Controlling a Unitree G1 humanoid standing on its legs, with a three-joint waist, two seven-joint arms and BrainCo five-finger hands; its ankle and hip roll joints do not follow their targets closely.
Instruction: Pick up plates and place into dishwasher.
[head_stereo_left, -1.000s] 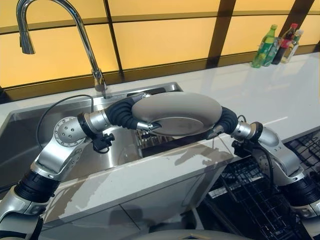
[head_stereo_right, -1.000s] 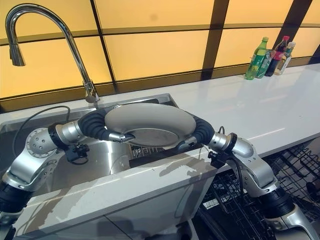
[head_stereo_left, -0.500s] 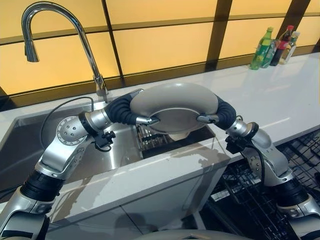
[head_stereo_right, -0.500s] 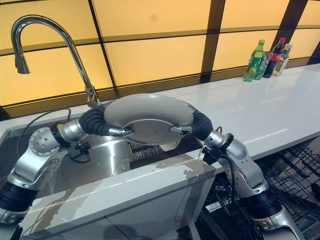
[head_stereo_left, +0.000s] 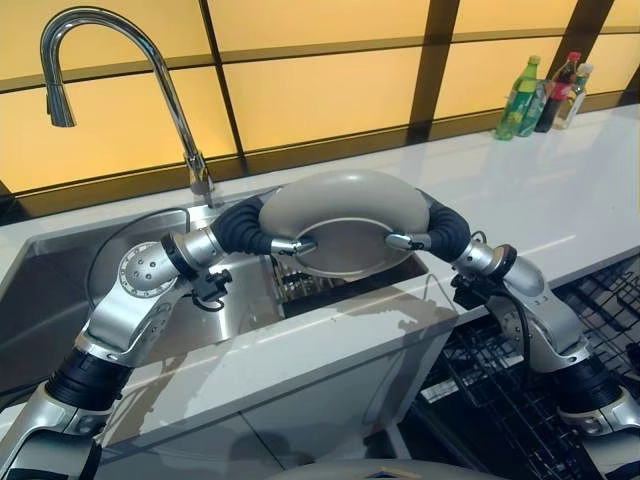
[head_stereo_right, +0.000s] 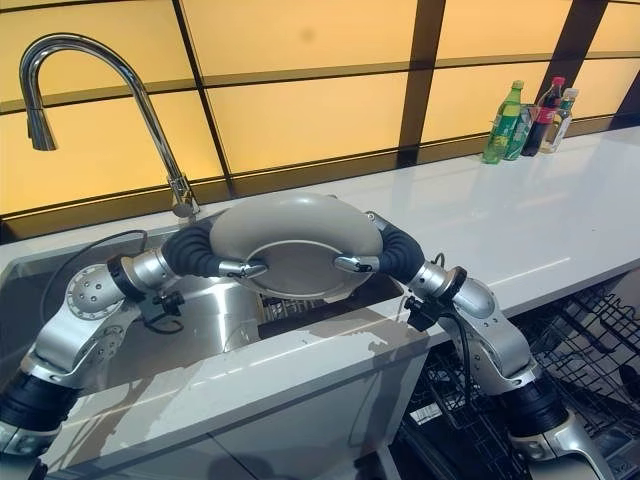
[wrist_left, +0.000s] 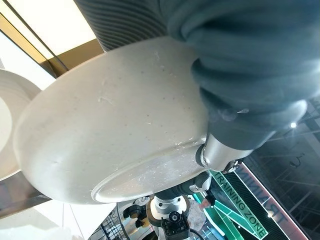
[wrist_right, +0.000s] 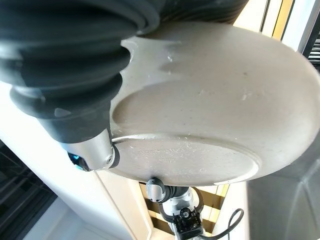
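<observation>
White worktop (head_stereo_left: 560, 210) with stainless sink (head_stereo_left: 60, 270): the round, pale grey ceramic plate (head_stereo_left: 345, 215) is held above the basin, left hand (head_stereo_left: 285, 243) and right hand (head_stereo_left: 410, 240) clamping opposite rims. Probably stiff, smooth and breakable, it is best gripped at its edges.

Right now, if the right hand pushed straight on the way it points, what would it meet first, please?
The plate: the right hand already grips its rim and points across its underside at the left hand, likely next beyond it.

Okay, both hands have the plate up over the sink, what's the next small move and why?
Probably swing the plate toward the robot's right: it hangs above the sink, clamped between the left hand and right hand, while the dishwasher rack sits lower right.
</observation>
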